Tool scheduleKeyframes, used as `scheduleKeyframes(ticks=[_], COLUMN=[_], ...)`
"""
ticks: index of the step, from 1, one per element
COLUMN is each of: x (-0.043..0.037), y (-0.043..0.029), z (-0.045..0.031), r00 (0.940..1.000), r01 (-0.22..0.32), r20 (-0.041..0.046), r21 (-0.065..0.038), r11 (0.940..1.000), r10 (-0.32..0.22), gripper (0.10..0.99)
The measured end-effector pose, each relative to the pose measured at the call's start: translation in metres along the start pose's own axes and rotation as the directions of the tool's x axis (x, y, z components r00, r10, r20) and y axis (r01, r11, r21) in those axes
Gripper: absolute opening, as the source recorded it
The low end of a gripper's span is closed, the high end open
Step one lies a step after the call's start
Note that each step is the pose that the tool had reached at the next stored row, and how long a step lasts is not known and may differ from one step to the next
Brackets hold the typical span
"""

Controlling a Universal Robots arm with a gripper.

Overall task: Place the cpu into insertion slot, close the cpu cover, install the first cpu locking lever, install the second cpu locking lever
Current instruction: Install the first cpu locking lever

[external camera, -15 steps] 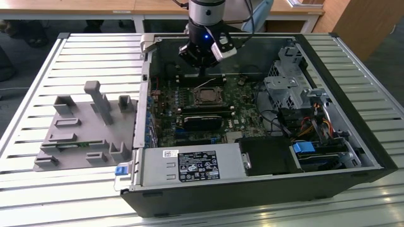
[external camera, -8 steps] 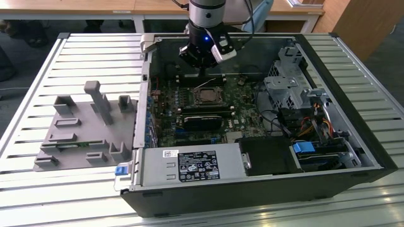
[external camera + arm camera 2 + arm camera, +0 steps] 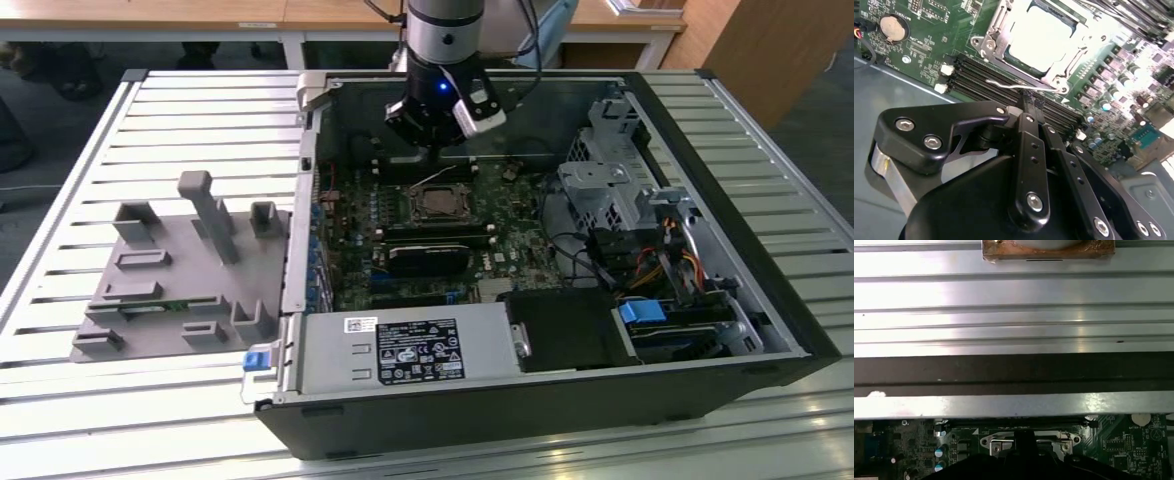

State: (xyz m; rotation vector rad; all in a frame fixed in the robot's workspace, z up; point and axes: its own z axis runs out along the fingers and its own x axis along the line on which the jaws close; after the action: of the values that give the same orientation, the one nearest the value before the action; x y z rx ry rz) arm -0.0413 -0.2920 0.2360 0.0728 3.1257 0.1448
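Gleaming pale silver, the cpu (image 3: 1039, 37) lies under the cpu cover (image 3: 995, 31), the tool (image 3: 1030, 102) closed tight beside a wire lever (image 3: 1004, 84).

Even, cool light falls from above in the exterior view. The slatted bench (image 3: 174, 110) shines pale, with white glare on its nearest slats, and the open case (image 3: 534, 420) holds soft shadow inside. In the second wrist view the cpu (image 3: 1039, 35) is washed out almost to white, part of the board (image 3: 924, 55) is overexposed, and the black gripper (image 3: 1030, 102), close to the lens, looks dim and slightly soft. In the first wrist view the bench slats carry bright streaks and the detail is a little blurred.
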Motion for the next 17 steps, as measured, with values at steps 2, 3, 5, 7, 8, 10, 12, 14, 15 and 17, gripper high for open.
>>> scheduleKeyframes(ticks=[2, 3, 5, 7, 8, 10, 12, 14, 15, 17], x=[-0.0017, -0.0024, -0.0035, -0.0048, -0.0056, -0.007, -0.0083, -0.0093, -0.0098, -0.0108], y=[0.0002, 0.0004, 0.0007, 0.0011, 0.0012, 0.0015, 0.0019, 0.0024, 0.0027, 0.0033], z=[0.0022, 0.0034, 0.0051, 0.0065, 0.0072, 0.0083, 0.0095, 0.0107, 0.0114, 0.0127], r00=[1.0, 1.0, 1.0, 1.0, 1.0, 1.0, 1.0, 1.0, 1.0, 1.0], r01=[0.0, 0.0, 0.0, 0.0, 0.0, 0.0, 0.0, 0.0, 0.0, 0.0], r20=[0.0, 0.0001, 0.0001, 0.0, 0.0, 0.0001, 0.0, 0.0001, 0.0001, 0.0001], r21=[0.0, 0.0, 0.0, 0.0, 0.0, 0.0, 0.0, 0.0, 0.0, 0.0], r11=[1.0, 1.0, 1.0, 1.0, 1.0, 1.0, 1.0, 1.0, 1.0, 1.0], r10=[0.0, 0.0, 0.0, 0.0, 0.0, 0.0, 0.0, 0.0, 0.0, 0.0], gripper=[0.106, 0.106, 0.106, 0.106, 0.106, 0.106, 0.106, 0.106, 0.106, 0.106])
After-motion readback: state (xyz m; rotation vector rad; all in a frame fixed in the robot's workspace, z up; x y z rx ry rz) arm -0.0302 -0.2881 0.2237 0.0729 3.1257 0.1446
